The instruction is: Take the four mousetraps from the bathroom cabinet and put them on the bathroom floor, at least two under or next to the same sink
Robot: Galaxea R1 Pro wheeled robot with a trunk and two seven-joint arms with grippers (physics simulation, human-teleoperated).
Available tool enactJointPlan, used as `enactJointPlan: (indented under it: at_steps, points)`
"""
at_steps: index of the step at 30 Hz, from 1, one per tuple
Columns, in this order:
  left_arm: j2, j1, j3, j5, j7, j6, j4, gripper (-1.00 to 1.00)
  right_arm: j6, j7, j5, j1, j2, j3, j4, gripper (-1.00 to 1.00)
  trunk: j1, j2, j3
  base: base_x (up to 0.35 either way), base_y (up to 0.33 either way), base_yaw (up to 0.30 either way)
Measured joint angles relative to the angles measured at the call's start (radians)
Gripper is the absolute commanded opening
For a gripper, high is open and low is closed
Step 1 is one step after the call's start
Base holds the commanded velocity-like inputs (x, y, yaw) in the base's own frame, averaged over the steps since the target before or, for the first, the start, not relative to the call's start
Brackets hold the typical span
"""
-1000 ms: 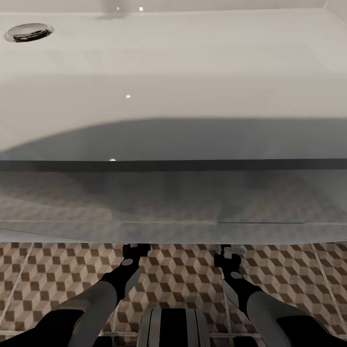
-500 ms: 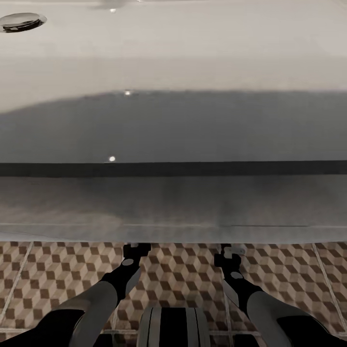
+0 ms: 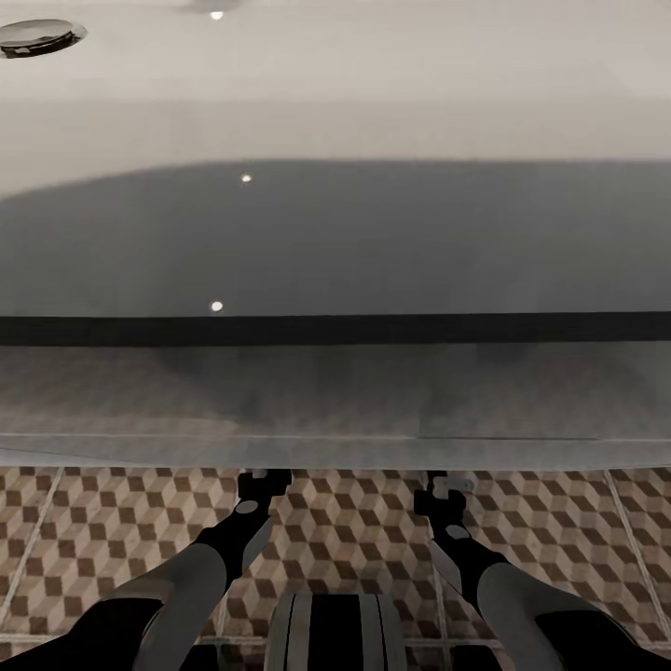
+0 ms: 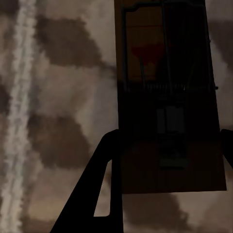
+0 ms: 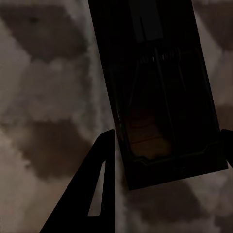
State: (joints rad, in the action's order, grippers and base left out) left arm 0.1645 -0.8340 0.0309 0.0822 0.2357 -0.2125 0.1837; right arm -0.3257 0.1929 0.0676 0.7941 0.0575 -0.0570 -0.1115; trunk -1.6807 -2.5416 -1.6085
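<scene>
Seen through the left wrist view, a brown wooden mousetrap (image 4: pixel 165 73) with dark wire parts and a red mark lies between the fingers of my left gripper (image 4: pixel 170 136), close over the cube-patterned bathroom floor (image 4: pixel 63 97). A second mousetrap (image 5: pixel 145 58), in deep shadow, is held the same way by my right gripper (image 5: pixel 167 133) just above the tiles. From the head camera both forearms reach under the front edge of the white sink (image 3: pixel 335 93), which hides the fingertips. The cabinet is out of view.
The wide basin with its chrome drain (image 3: pixel 37 35) spans the head view. The glossy white vanity front (image 3: pixel 335 391) below it mirrors the floor tiles (image 3: pixel 345 531). My base (image 3: pixel 335 634) stands between the arms on the tiles.
The head view has shifted a little, so the sink's drain sits higher and further left and the shadow on the basin is larger. Both arms keep their places.
</scene>
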Motion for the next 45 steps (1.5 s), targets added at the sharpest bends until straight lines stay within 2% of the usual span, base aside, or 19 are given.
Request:
enactJointPlan:
  at_steps: [22,28,29,45]
  points:
    - [-0.007,0.0,-0.004,0.002,-0.002,0.0,-0.002,-1.0,0.0,0.0,0.0,0.0,0.002,-0.001,-0.006,-1.0,0.0,0.0,0.0,0.0,0.0,0.0]
    - [-0.01,0.0,-0.004,0.002,-0.002,0.0,-0.003,-1.0,0.003,0.0,-0.001,0.0,0.018,-0.002,-0.006,-1.0,0.0,0.0,0.0,0.0,0.0,0.0]
    - [-0.01,0.0,-0.004,0.001,-0.002,0.0,-0.003,-1.0,0.003,0.0,-0.001,0.0,0.019,-0.002,-0.006,1.0,0.0,0.0,0.0,0.0,0.0,0.0]
    - [-0.009,0.0,-0.004,0.001,-0.004,0.0,-0.002,-1.0,0.004,-0.002,0.001,0.0,0.021,-0.002,-0.006,1.0,0.0,0.0,0.0,0.0,0.0,0.0]
